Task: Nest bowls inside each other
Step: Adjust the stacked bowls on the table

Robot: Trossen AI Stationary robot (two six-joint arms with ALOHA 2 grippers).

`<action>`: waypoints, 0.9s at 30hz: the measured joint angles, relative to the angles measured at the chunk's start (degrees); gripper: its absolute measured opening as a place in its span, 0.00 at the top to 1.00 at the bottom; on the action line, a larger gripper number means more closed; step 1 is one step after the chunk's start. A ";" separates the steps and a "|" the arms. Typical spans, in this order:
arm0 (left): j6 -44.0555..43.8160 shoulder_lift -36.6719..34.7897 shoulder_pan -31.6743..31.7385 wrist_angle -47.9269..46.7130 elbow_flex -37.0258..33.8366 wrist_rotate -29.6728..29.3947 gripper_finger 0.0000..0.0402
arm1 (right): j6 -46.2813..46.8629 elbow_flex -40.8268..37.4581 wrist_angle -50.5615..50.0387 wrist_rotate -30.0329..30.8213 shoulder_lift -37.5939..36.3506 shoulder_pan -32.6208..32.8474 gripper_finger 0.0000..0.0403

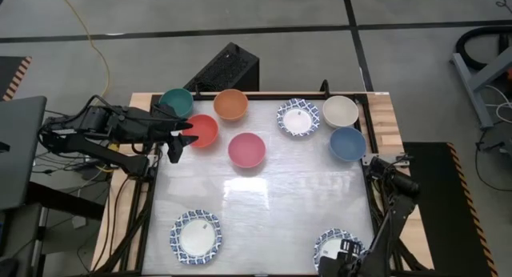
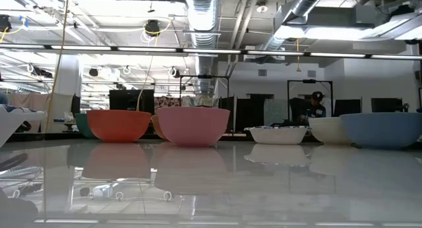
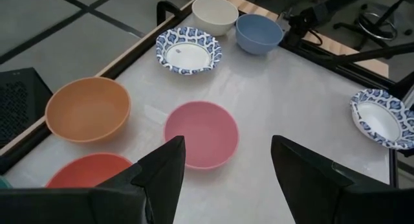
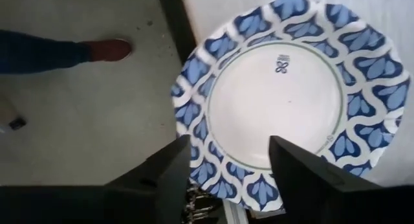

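Note:
At the table's far side stand teal [image 1: 177, 102], orange [image 1: 230, 105], red [image 1: 200, 130], pink [image 1: 246, 150], cream [image 1: 341, 110] and blue [image 1: 347, 143] bowls and a blue-and-white patterned one [image 1: 298, 118]. Two more patterned bowls rest on the table near its front edge, left [image 1: 196, 237] and right [image 1: 334, 245]. My left gripper [image 3: 226, 179] hangs open above the table by the left edge of the red bowl [image 3: 87, 171]. My right gripper [image 4: 226, 175] is open, pointing down over the near right patterned bowl [image 4: 284, 101], one finger outside its rim and one over its inside.
A black perforated box [image 1: 228, 69] stands just beyond the far edge. The table's middle [image 1: 264, 205] is bare. A person's shoe and leg [image 4: 107, 49] show on the floor beside the near right corner. Another person [image 2: 315, 106] stands far back in the room.

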 joint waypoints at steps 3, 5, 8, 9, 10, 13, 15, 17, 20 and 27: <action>-0.32 0.00 0.00 0.00 0.00 0.28 0.45 | 1.10 -2.40 0.21 -0.27 0.00 -1.68 0.66; -0.50 0.00 0.02 0.00 0.00 0.65 0.45 | 1.11 -4.54 1.64 -1.28 0.00 -2.97 0.80; -0.44 0.00 0.00 0.00 0.00 1.60 0.45 | 0.68 -7.58 3.23 -2.94 0.02 -4.49 0.96; -0.45 0.02 0.00 0.00 0.00 1.62 0.45 | 0.45 -8.52 4.30 -3.03 0.01 -4.76 0.96; -0.45 0.00 0.00 0.00 0.00 1.64 0.45 | 0.40 -9.42 5.22 -3.05 0.00 -5.06 0.96; -0.46 0.02 0.01 0.00 0.00 2.13 0.45 | -0.63 -11.36 6.96 -3.27 0.04 -5.58 0.95; -0.44 0.02 0.02 -0.02 0.00 3.13 0.45 | -1.22 -12.85 8.92 -3.23 -0.02 -6.11 0.97; -0.43 0.02 0.01 -0.04 0.00 3.94 0.45 | -1.58 -14.50 10.81 -3.22 0.00 -6.71 0.98; 0.39 0.02 0.00 -0.07 0.00 4.05 0.45 | -4.36 -17.24 14.95 -3.20 0.00 -8.22 0.98; 0.68 0.02 0.00 -0.88 0.00 4.06 0.45 | -12.40 -21.87 17.30 -1.06 0.00 -12.96 0.98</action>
